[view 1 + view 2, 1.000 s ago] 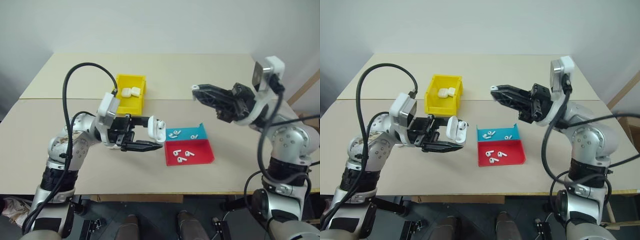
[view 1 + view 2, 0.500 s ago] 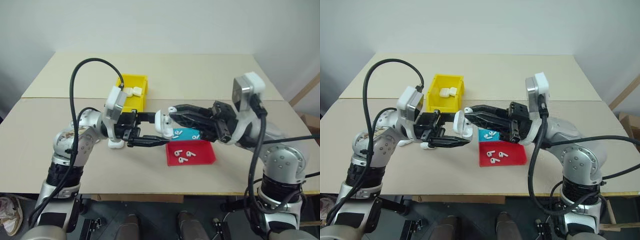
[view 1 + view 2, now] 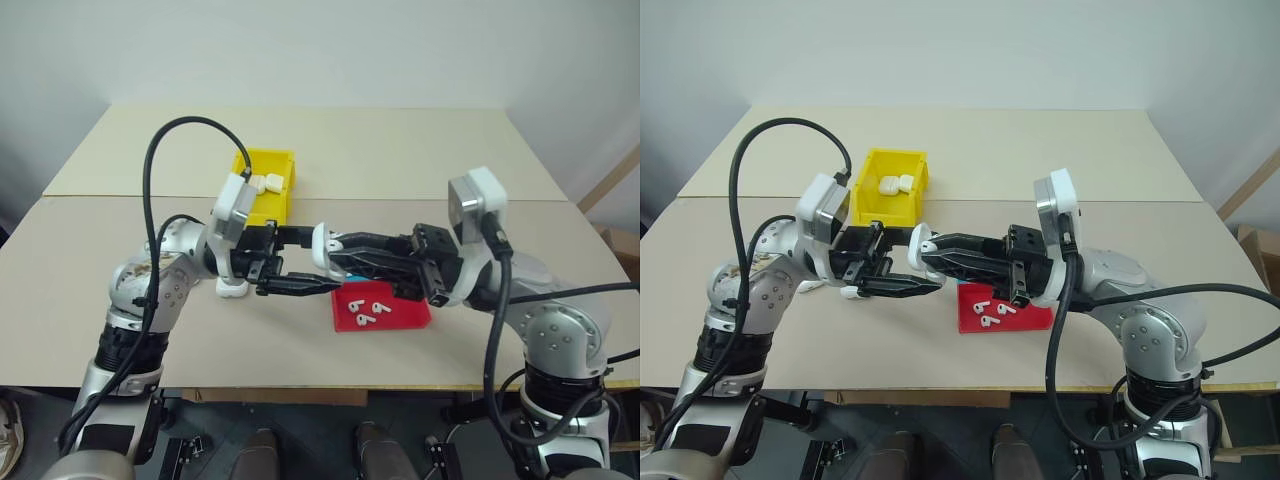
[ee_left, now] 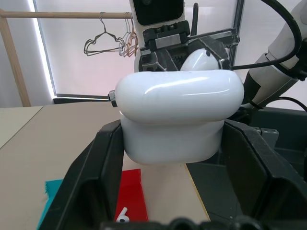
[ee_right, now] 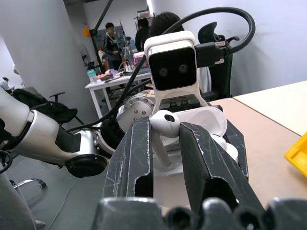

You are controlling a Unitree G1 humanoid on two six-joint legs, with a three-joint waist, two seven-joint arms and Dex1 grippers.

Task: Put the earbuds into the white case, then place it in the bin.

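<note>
Swung left across the surface since a second ago: right hand [image 3: 335,262], now meeting left hand [image 3: 305,262] clamped on open white case [image 3: 321,247], far of red tray [image 3: 400,310]. Right wrist: earbud [image 5: 164,125] pinched, stem down; lower straight into socket. Left wrist: case underside [image 4: 176,114], socket hidden.

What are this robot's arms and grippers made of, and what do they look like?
Both arms are chunky silver-grey metal segments with rounded joints. Each carries a white boxy camera block at the wrist, and a thick black cable loops from it back along the arm. The left gripper and the right gripper each end in two long, tapered black fingers; the right one's fingers look scuffed with fine pale scratches.
</note>
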